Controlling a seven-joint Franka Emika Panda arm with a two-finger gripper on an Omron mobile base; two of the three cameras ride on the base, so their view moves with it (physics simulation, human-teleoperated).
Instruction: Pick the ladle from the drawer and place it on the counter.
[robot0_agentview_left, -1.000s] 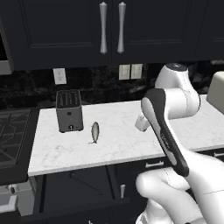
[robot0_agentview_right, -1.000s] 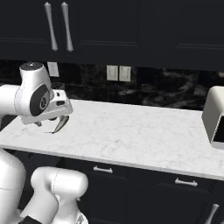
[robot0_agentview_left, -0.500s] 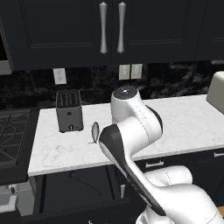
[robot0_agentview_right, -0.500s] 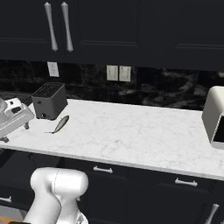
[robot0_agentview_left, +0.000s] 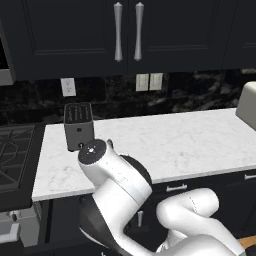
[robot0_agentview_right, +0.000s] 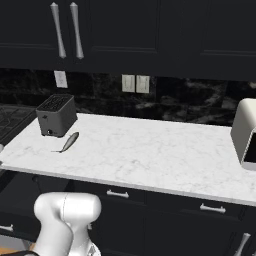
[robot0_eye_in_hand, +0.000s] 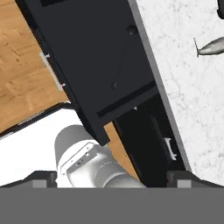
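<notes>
Our gripper sits at the bottom of the hand view with its two tips wide apart and nothing between them. Above it, in the middle of that frame, we see the drawer pulled open. The ladle lies inside it, thin and black, with its round bowl toward the upper right. Along the right side runs the white counter, and a small grey fish lies on it. In the right base view, the toaster stands just beside the fish at the left.
</notes>
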